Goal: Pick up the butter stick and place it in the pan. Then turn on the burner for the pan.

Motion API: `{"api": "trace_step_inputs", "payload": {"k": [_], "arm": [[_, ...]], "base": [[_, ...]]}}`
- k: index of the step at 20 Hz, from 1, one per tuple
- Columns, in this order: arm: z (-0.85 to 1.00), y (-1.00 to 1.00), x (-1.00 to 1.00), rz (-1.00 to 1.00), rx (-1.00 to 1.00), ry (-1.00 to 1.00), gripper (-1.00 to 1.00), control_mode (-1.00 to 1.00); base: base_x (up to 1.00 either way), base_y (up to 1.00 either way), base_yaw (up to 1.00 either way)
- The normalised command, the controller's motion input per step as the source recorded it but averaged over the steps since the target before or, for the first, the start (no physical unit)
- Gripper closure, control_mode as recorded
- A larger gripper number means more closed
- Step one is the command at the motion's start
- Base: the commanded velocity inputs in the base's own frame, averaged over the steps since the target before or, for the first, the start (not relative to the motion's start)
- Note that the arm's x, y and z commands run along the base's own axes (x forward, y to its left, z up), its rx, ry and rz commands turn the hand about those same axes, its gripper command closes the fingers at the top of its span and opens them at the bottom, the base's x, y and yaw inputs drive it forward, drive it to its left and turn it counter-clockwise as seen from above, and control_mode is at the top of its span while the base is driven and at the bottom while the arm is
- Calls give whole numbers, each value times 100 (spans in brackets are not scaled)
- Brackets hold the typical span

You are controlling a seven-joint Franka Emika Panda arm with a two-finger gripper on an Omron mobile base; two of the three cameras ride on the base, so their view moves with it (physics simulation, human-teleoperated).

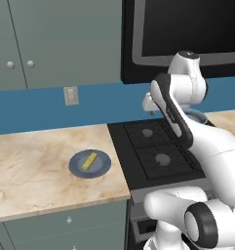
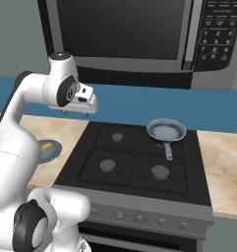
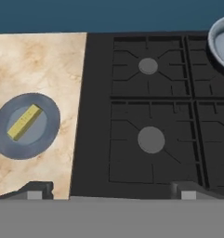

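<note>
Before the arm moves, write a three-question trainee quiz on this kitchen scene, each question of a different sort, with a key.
1. True or false: the butter stick already lies in the pan.
2. Multiple choice: the pan sits over which burner, seen from the right base view? A) front left B) back left C) back right D) front right
3. Fill in: the butter stick rests on a round dark ___ on the counter, left of the stove.

Key:
1. False; it is on the counter side, apart from the pan.
2. C.
3. plate.

The end effector hangs above the stove with its fingertips wide apart, holding nothing.
</note>
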Motion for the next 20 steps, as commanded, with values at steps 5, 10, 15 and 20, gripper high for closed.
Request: {"api": "trace_step_inputs", "payload": {"k": [5,10,15,20], "arm": [[-43,81,-13,0,-2,0,-100,-100],[-54,100,0,-2,-5,1,-100,-100],[-45,59,-13,3,-2,4,-100,-100],[-29,76,4,-16,0,0,-100,-100]], "base": [[0,0,0],[0,0,0],[0,0,0],[0,0,0]]}}
